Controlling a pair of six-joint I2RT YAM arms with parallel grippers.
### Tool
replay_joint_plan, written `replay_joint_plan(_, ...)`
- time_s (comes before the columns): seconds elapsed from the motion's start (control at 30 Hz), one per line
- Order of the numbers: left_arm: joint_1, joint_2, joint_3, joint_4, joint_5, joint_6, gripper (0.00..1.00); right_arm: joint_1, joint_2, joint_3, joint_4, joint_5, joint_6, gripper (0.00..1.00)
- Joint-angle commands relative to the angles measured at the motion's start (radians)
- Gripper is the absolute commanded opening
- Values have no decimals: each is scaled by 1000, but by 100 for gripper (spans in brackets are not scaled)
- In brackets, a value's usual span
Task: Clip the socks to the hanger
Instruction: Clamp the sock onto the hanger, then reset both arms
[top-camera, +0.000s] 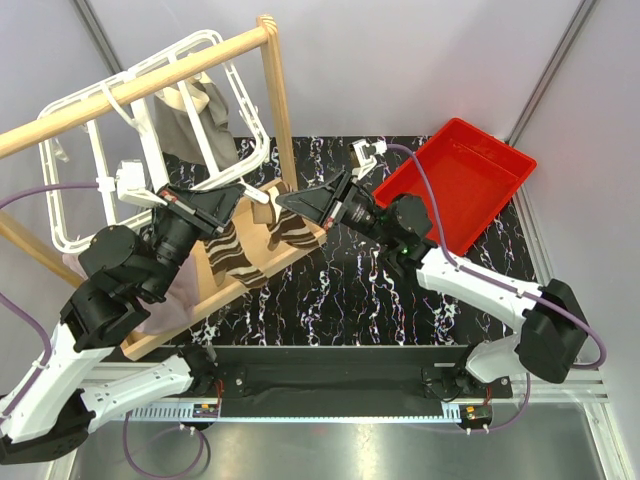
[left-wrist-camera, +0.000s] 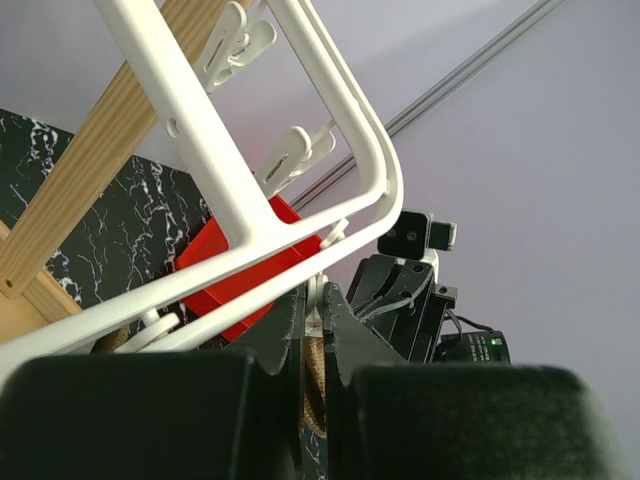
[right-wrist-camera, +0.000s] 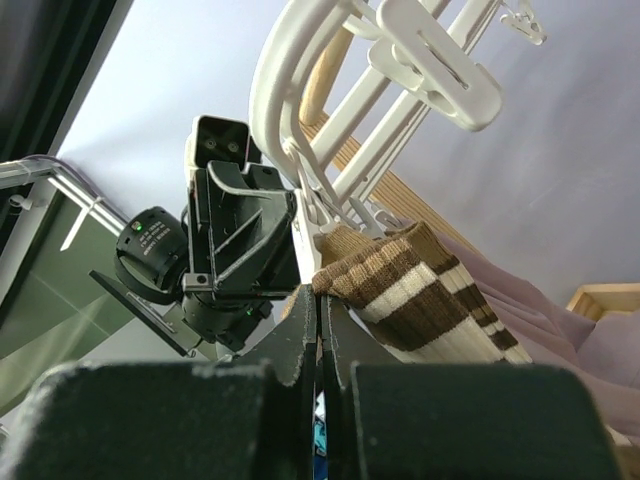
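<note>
The white grid hanger (top-camera: 190, 45) hangs from the wooden rail at the upper left. Its thick bars cross the left wrist view (left-wrist-camera: 195, 120) and the right wrist view (right-wrist-camera: 275, 80). Two brown socks with cream stripes hang below its near corner (top-camera: 236, 258), (top-camera: 292, 232). My left gripper (top-camera: 241, 195) is shut on a small white clip (left-wrist-camera: 318, 285) at the hanger's corner, with brown sock knit (left-wrist-camera: 316, 370) just behind its jaws (left-wrist-camera: 316, 295). My right gripper (top-camera: 283, 203) is shut on the cuff of a sock (right-wrist-camera: 420, 290), held up against the clips (right-wrist-camera: 319, 293).
The wooden rail stand (top-camera: 140, 85) carries the hanger, its post and base beside both grippers. A grey-beige cloth (top-camera: 205, 115) hangs in the frame. A pinkish cloth (top-camera: 170, 305) lies on the stand's base. A red tray (top-camera: 470, 150) sits at the back right.
</note>
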Motion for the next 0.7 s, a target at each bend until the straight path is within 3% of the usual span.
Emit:
replay_joint_plan(0.0, 2, -14, -15, 52, 16, -1, 0, 17, 14, 48, 88, -1, -4, 0)
replay_joint_plan(0.13, 0, -22, -16, 51, 13, -1, 4, 23, 24, 51, 88, 1, -2, 0)
replay_joint_plan(0.2, 2, -23, -24, 55, 14, -1, 16, 23, 33, 56, 88, 1, -1, 0)
replay_joint_plan(0.23, 0, -28, -29, 59, 14, -1, 31, 23, 34, 57, 88, -2, 1, 0)
replay_joint_plan(0.33, 0, -48, -47, 72, 14, 1, 47, 24, 48, 71, 90, -7, 8, 0)
replay_joint_plan(0.57, 2, -90, -68, 98, 45, 32, 57, 24, 71, 102, 33, -21, 13, 1)
replay_joint_plan(0.67, 2, -124, -101, 126, 94, 64, 63, 23, 62, 104, -83, -12, -16, 18)
